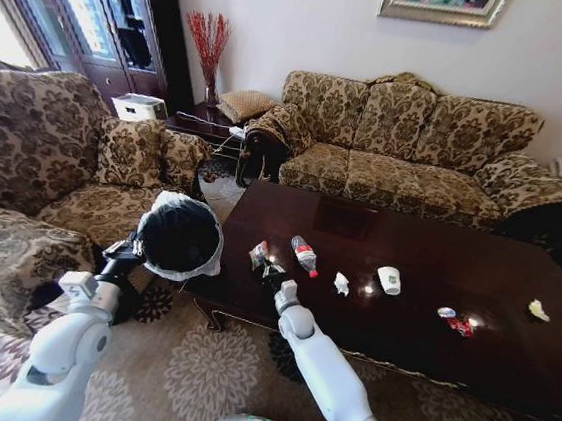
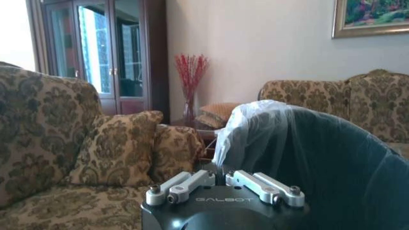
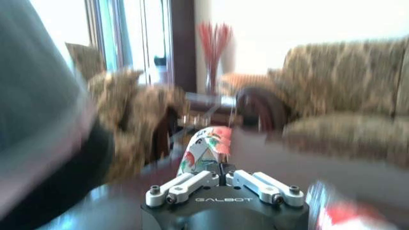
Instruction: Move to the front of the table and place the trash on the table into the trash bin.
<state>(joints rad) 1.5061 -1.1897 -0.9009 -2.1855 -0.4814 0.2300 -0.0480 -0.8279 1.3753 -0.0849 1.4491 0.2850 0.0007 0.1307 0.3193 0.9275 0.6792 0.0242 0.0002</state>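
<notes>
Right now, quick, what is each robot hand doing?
Left gripper: shut on the trash bin, holding it beside the table.
Right gripper: shut on a red wrapper, at the table's near-left corner.

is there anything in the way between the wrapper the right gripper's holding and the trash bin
Nothing visible. The right gripper holds the wrapper at the table's near-left corner, and the trash bin, held by the left gripper, sits just beside it, mouth open.

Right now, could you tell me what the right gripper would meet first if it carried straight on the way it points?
The right gripper looks already shut on a red-and-white wrapper; straight on lies bare table, then probably the sofa, though depth is unclear.
</notes>
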